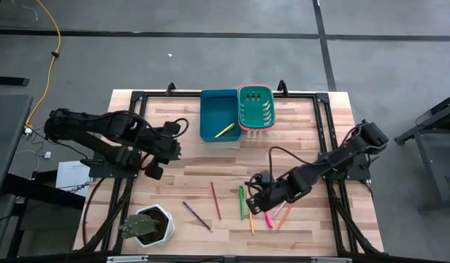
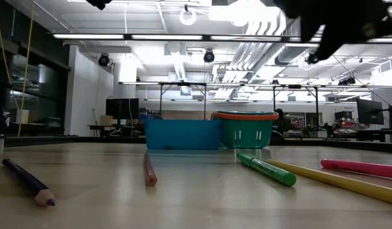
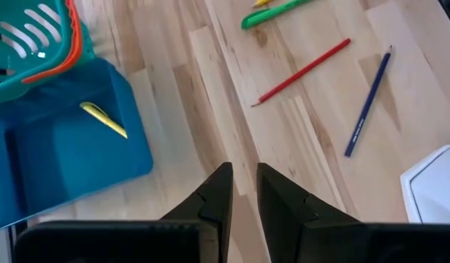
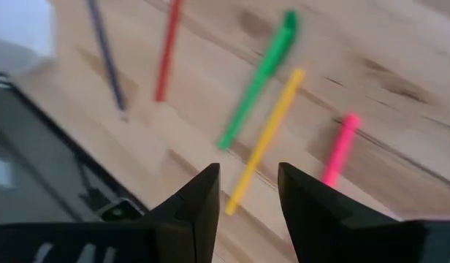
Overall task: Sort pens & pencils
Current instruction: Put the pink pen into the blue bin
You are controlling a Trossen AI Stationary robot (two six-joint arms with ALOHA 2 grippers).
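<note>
Several pens and pencils lie flat on the wooden table near its front edge: a dark purple pencil (image 1: pixel 196 215), a red pencil (image 1: pixel 215 200), a green pen (image 1: pixel 241 202), a yellow pen (image 4: pixel 265 139), a pink pen (image 4: pixel 340 150) and an orange one (image 1: pixel 285 214). Another yellow pen (image 3: pixel 104 119) lies in the blue bin (image 1: pixel 219 115). My right gripper (image 4: pixel 247 183) hangs partly open well above the pens, touching nothing. Over the table's left part, my left gripper (image 3: pixel 243 179) stands with a narrow gap between its fingers and holds nothing.
A green basket with an orange rim (image 1: pixel 256 107) stands against the blue bin's right side at the table's far edge. A white pot with a plant (image 1: pixel 148 225) sits at the near left corner. Bare wood lies between the bins and the pens.
</note>
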